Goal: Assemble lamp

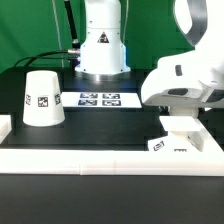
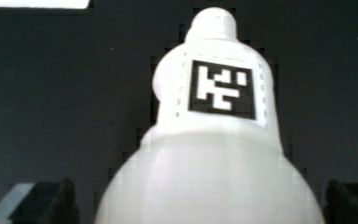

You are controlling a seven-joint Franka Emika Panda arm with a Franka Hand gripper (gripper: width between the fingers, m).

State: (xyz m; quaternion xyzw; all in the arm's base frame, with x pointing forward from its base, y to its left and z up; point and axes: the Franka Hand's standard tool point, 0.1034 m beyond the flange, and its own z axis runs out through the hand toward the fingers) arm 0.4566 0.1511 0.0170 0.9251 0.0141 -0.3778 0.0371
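We see the shade (image 1: 43, 98) standing mouth down on the black table (image 1: 100, 125), towards the exterior view's left, well apart from the arm. It is a tapered white cup with a square tag on its side. Behind it, near the middle of the table, lies the marker board (image 1: 99, 99), flat, in front of the robot's white pedestal (image 1: 102, 45).

On the exterior view's right the gripper (image 1: 179, 118) hangs low behind the square base (image 1: 183, 143), which sits close to the white rail (image 1: 110, 158) along the table's front edge. The base carries tags on its side.

In the wrist view the bulb (image 2: 208, 130) fills the frame: a rounded white body narrowing to a stem, with a black-white tag on the stem. The dark fingertips (image 2: 34, 200) show at either side of the wide body, spread wide. We cannot tell whether they touch the bulb or stand just clear of it.
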